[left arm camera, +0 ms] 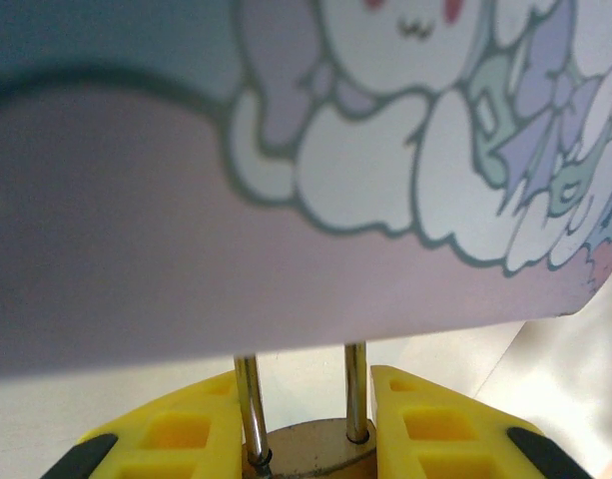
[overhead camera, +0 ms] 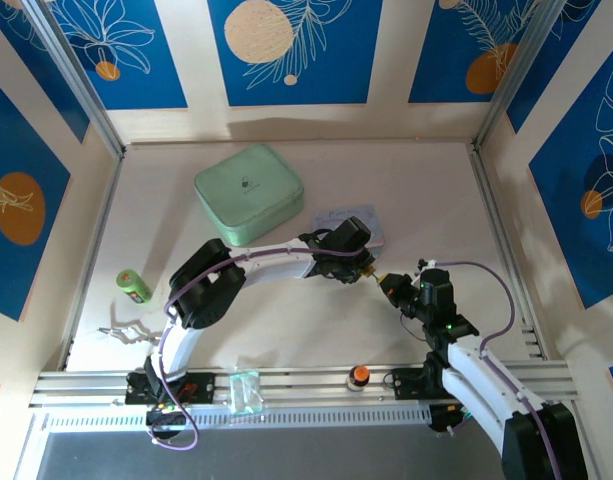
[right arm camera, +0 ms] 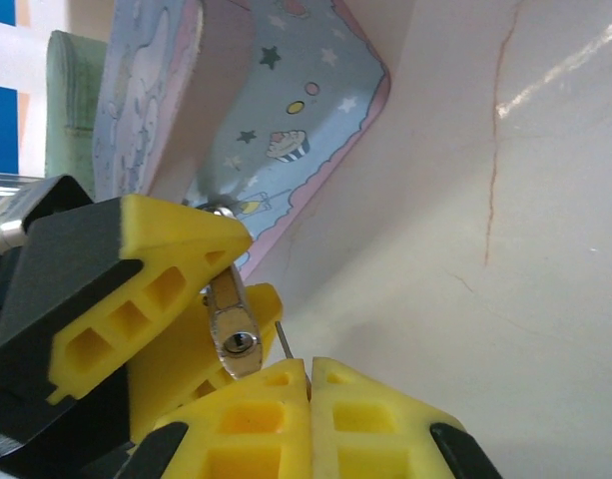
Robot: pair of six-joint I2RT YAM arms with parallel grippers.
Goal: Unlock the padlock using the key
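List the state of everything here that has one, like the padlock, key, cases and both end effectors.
Padlock: gripped, both shackle legs in the body, keyhole empty.
Key: pinched, tip beside the keyhole, not inserted.
Left end effector: shut on the padlock.
Right end effector: shut on the key.
Mint case: closed.
Cartoon tin: lying flat.
Green cylinder: on its side.

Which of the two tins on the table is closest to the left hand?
The pale blue cartoon-printed tin, just in front of the left hand. The plain mint green tin sits farther back and to the left.
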